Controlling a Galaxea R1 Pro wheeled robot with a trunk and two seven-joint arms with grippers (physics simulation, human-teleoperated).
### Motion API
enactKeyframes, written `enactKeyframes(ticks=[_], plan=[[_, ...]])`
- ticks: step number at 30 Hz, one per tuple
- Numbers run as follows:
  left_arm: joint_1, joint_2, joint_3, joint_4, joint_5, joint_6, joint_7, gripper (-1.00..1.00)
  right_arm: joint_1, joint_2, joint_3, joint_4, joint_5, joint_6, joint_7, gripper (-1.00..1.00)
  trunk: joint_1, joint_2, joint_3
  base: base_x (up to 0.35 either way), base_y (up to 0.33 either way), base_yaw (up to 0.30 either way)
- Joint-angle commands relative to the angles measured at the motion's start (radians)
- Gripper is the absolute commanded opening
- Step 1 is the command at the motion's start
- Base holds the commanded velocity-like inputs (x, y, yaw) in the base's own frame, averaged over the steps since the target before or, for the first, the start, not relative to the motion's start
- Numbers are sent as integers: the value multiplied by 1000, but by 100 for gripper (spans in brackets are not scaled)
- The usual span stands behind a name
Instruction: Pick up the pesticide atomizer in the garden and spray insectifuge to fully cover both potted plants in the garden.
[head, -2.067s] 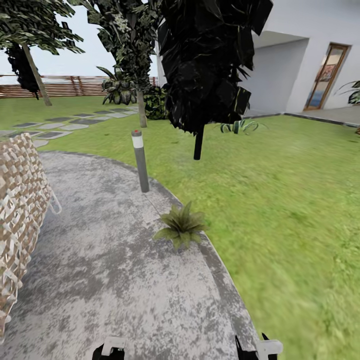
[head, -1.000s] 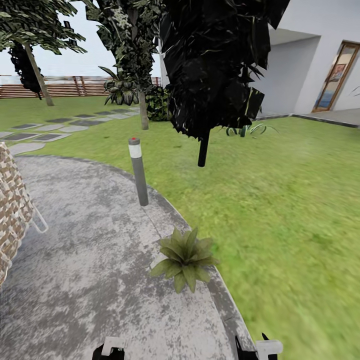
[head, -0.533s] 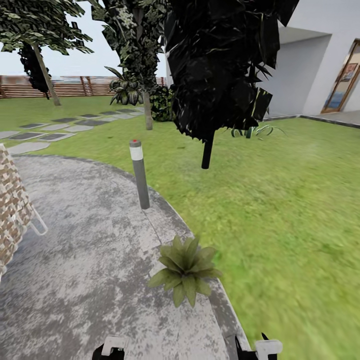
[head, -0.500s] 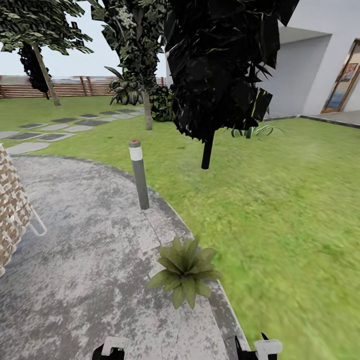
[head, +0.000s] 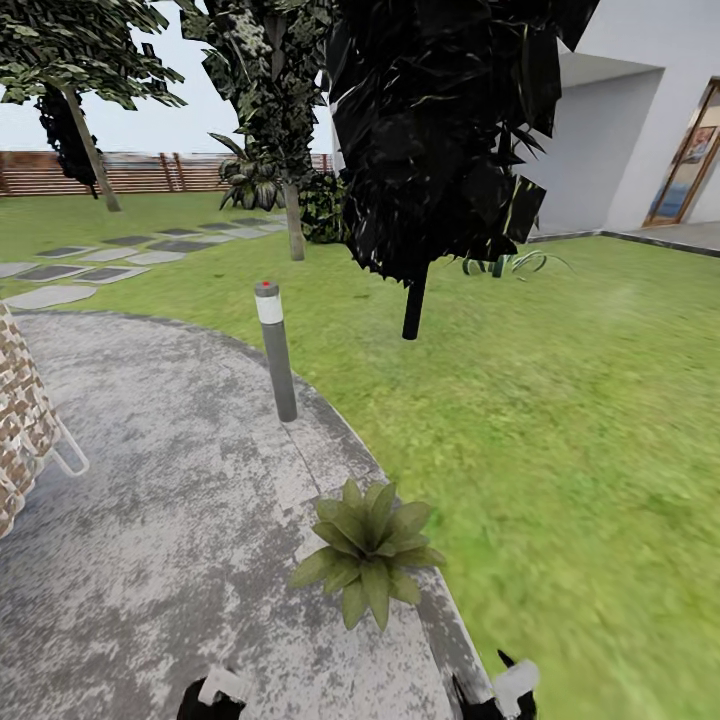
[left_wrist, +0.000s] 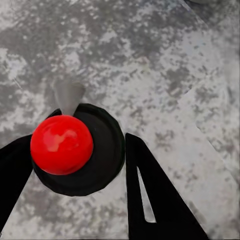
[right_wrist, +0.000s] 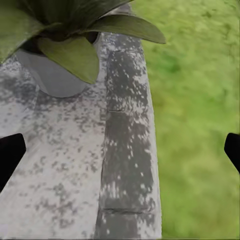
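Ahead, potted plant (head: 367, 550) on patio (head: 150, 500) edge, bollard lamp (head: 277, 350) beyond.

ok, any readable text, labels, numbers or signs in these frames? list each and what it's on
None readable.
Bollard lamp: plain white band and red cap, no lettering.
Picture by the house door: blurred colour patches, too small to read.
Red ball in the left wrist view: unmarked.
Potted plant, patio and lawn: no text.

Open paving (head: 150, 520) ahead; potted plant (head: 368, 545) and bollard (head: 277, 350) stand along its lawn-side edge.
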Motion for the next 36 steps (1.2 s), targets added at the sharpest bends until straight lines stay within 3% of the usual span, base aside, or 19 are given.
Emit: enactKeyframes(ticks=[1,4,6,7,8,9,11,14,17,19,23,24,27,31,36], plan=[[-2,17,6,0,-33,-1,-63,-100,0,1,1,-24,36,0,31,100,0,0,-1,0,0,0],[-3,71,2,-1,-82,14,-226,-100,0,8,15,-103,127,64,145,100,0,0,-1,0,0,0],[-3,117,0,-10,-128,72,-365,-100,-9,12,19,-193,205,189,326,100,0,0,-1,0,0,0],[-3,127,0,-33,-172,100,-430,-100,-20,20,19,-240,223,234,425,100,0,0,-1,0,0,0],[-3,130,0,-52,-207,114,-471,-100,-27,29,20,-270,230,254,483,100,0,0,-1,0,0,0],[-3,131,0,-86,-267,133,-529,-100,-38,43,20,-307,236,279,556,100,0,0,-1,0,0,0],[-3,125,2,-144,-352,172,-605,-100,-57,71,20,-349,242,317,626,100,0,0,-1,0,0,0],[-4,116,3,-237,-396,275,-658,-100,-91,113,35,-371,246,381,657,100,0,0,-1,0,0,0],[-4,97,1,-342,-407,387,-714,-100,-139,128,126,-376,244,446,681,100,0,0,-1,0,0,0],[-5,90,0,-385,-409,415,-750,-100,-153,131,169,-377,243,466,690,100,0,0,-1,0,0,0],[-35,74,-23,-413,-436,448,-772,-100,-174,140,191,-378,242,475,725,100,0,0,-1,0,0,0],[-46,70,-39,-414,-454,475,-775,-100,-181,143,193,-378,243,476,746,-100,0,0,-1,0,0,0],[-65,48,-68,-417,-475,530,-779,-100,-196,146,195,-378,244,477,790,-100,0,0,-1,0,0,0],[-70,26,-94,-417,-479,542,-780,-100,-201,147,195,-378,244,477,828,-100,0,0,-1,0,0,0],[-118,-22,-117,-416,-481,547,-794,-100,-202,175,196,-382,245,478,858,-100,0,0,-1,0,0,0]])
